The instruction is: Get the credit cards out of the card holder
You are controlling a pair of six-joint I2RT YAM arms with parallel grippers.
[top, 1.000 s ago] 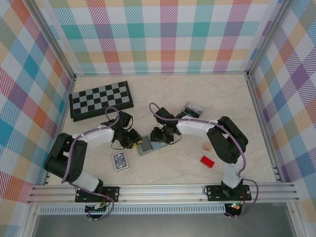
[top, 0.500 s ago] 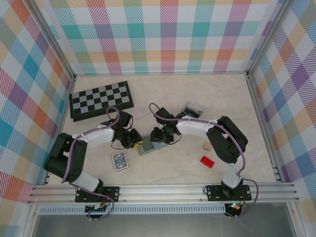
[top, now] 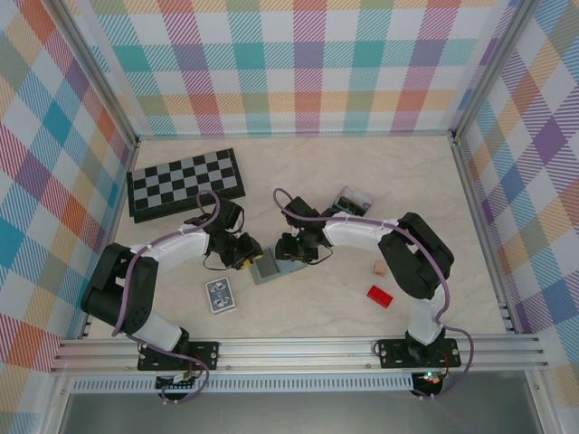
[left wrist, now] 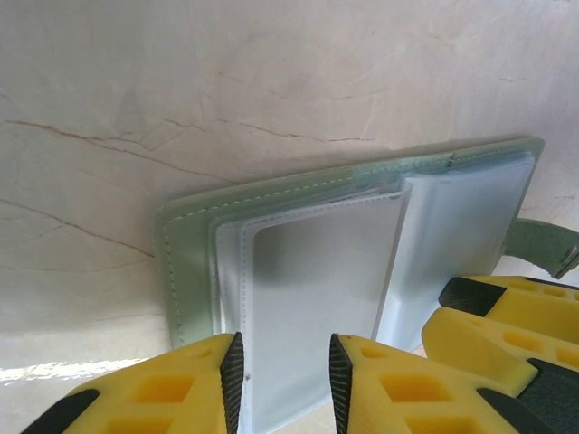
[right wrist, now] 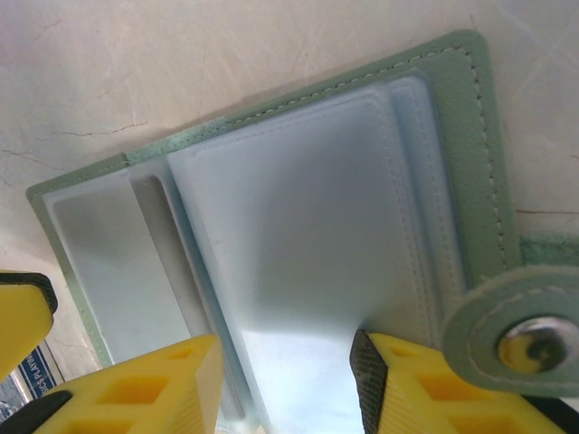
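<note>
Grey-green soft leather: card holder (top: pixel 269 268), one item, lying open and flat on the marbled table (top: pixel 326 316) just left of the middle of the top view, between my two grippers. Contents: credit cards (left wrist: pixel 317 276), pale grey face, seated inside the clear sleeves across the middle of the left wrist frame. I cannot read the count, since the sleeves overlap and blur. Left gripper (left wrist: pixel 285 366), bottom edge of that frame: jaws a narrow gap apart over the near edge of a sleeve, nothing pinched between them. Right gripper (right wrist: pixel 285 366), bottom of the right wrist frame: jaws part shut on the larger sleeve panel, holding the card holder steady. The snap tab (right wrist: pixel 534 339) with its metal stud sits at lower right, just beside one finger. Whether any left gripper pad touches the plastic I cannot tell. Progress, by my reckoning: holder opened and flanked, extraction not yet begun. Every card I can make out is in its pocket, so the whole removal is left. Other stock: chessboard (top: pixel 185 183) upper left, patterned card pack (top: pixel 220 295) lower left of the holder, red block (top: pixel 380 296) and small tan block (top: pixel 379 268) to the right, clear tray (top: pixel 351 199) above the right arm.
</note>
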